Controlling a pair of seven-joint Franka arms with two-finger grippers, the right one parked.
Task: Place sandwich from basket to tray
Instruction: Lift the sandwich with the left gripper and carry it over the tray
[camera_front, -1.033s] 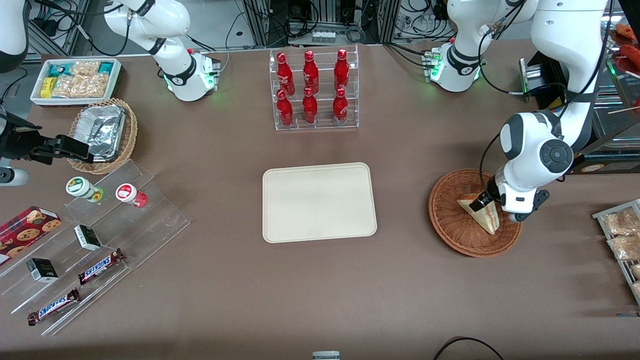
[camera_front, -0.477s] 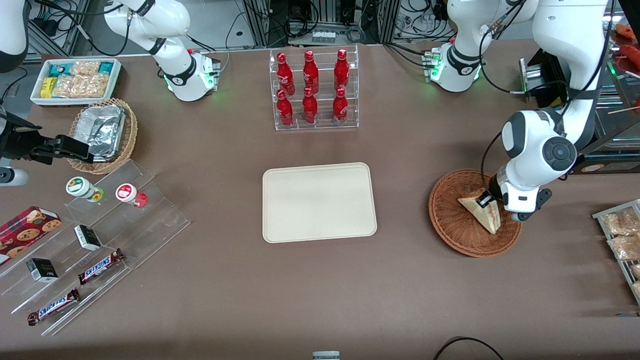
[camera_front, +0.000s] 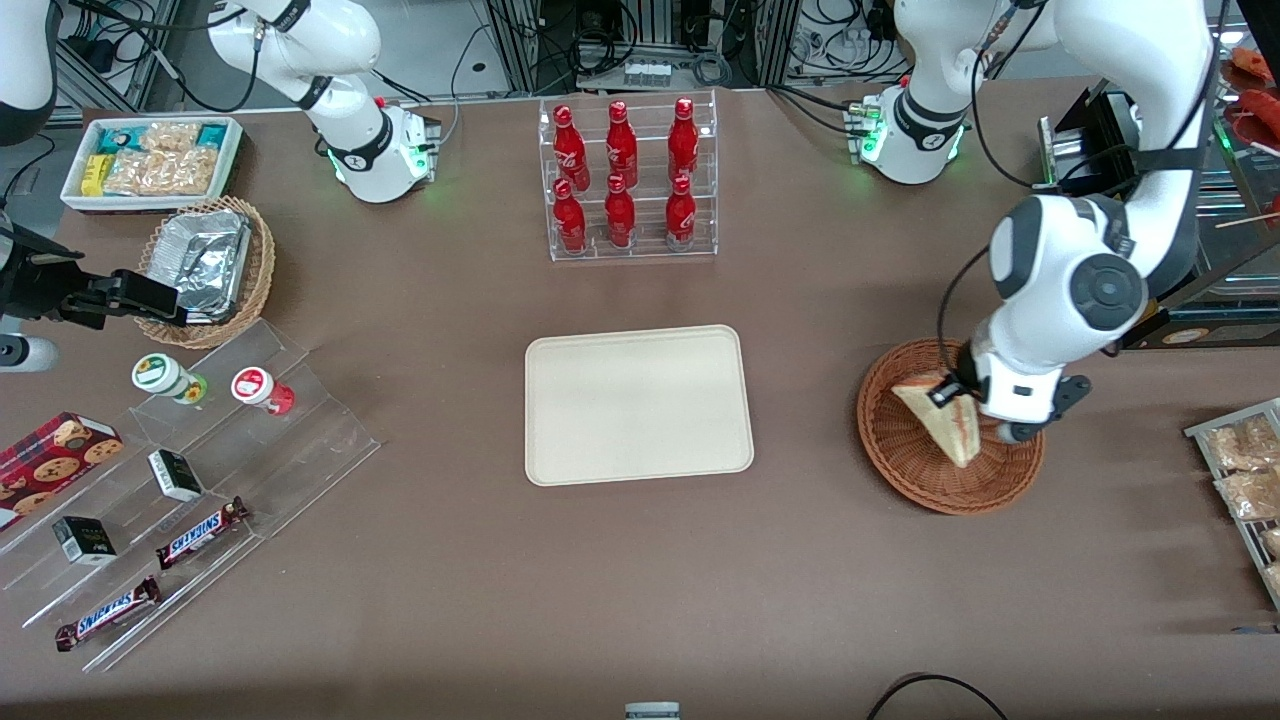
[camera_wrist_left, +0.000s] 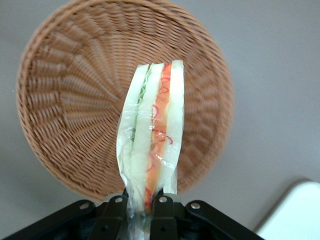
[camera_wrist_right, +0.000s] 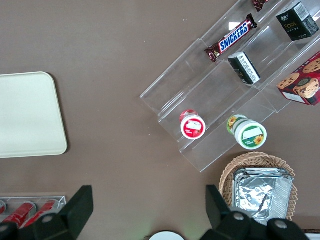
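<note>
Claw (camera_wrist_left: 141, 202) w/ wedge sandwich (camera_wrist_left: 152, 137) above basket (camera_wrist_left: 70, 100)

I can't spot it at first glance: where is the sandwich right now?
The sandwich is pinched in the end effector, lifted just above the wicker basket at the working arm's end of the table, not yet over the tray.

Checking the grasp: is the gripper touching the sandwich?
Touching. In the left wrist view the gripper is shut on the sandwich, both fingers pressed against its wrapped bread sides, over the basket.
</note>
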